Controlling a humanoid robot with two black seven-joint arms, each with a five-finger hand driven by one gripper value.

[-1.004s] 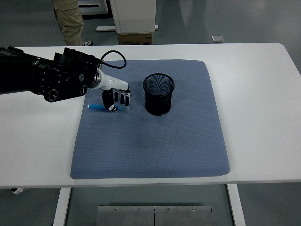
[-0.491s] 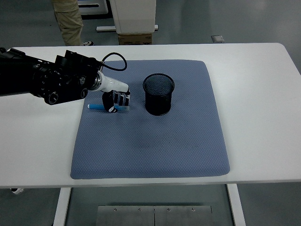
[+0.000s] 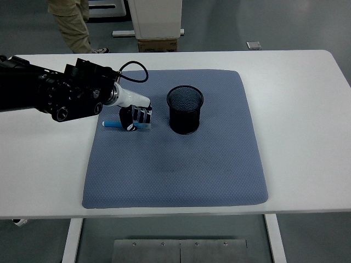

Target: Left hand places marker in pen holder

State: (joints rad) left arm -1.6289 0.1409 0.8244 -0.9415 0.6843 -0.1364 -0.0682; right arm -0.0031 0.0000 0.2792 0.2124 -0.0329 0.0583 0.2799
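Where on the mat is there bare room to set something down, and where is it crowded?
The blue mat is bare across its near half and right of the pen holder. It is crowded at the far left, where the left hand sits over the marker, with only a narrow gap to the holder.

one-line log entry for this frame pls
left hand: down over blue marker on mat, grasp unclear | pen holder: upright, empty | right arm: out of view

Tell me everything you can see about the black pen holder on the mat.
The pen holder is a round black cup that looks like wire mesh, with a solid rim. It stands upright on the blue-grey mat, in its upper middle part. Nothing visible is inside. Nothing touches it; the left hand and the marker are apart to its left.
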